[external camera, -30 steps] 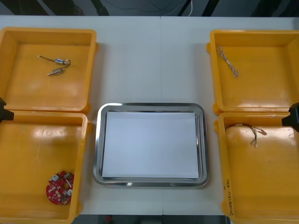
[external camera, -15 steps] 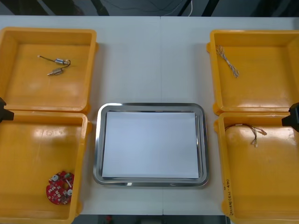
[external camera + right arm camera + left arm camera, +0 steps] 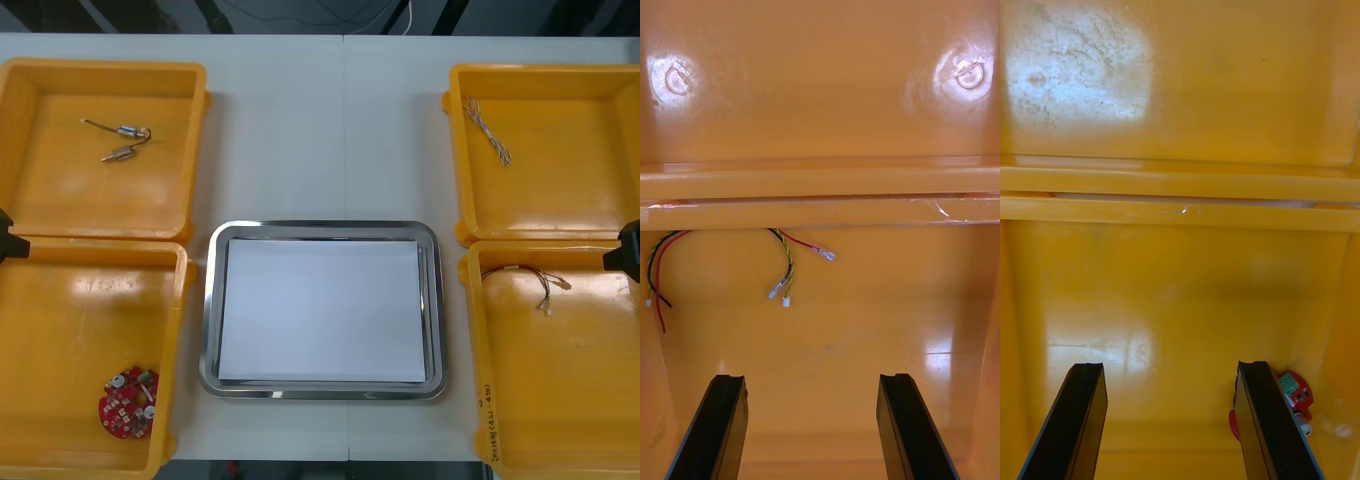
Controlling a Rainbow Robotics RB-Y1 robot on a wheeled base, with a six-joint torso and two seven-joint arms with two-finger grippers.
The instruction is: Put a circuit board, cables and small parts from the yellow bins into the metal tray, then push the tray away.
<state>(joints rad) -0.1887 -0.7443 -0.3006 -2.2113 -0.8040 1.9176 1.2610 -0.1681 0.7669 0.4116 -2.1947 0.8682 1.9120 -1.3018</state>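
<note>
Left gripper [image 3: 1169, 367]: fingers spread, over square yellow plastic bin [image 3: 70, 320] left of shiny rectangular metal tray [image 3: 210, 300]; round red circuit board [image 3: 128, 403] inside. Right gripper [image 3: 811, 379]: spread too, right of tray.

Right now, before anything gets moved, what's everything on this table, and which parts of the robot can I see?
table: one, light, under everything.
yellow bins: four, yellow, two at each side.
metal tray: one, shiny rim, white inside, between the bins.
circuit board: one, red, near left bin.
small metal parts: two, silver, far left bin.
twisted cable: one, pale, far right bin.
red and yellow cable: one, near right bin.
left gripper: one, black fingers open, over near left bin.
right gripper: one, black fingers open, over near right bin.
</note>
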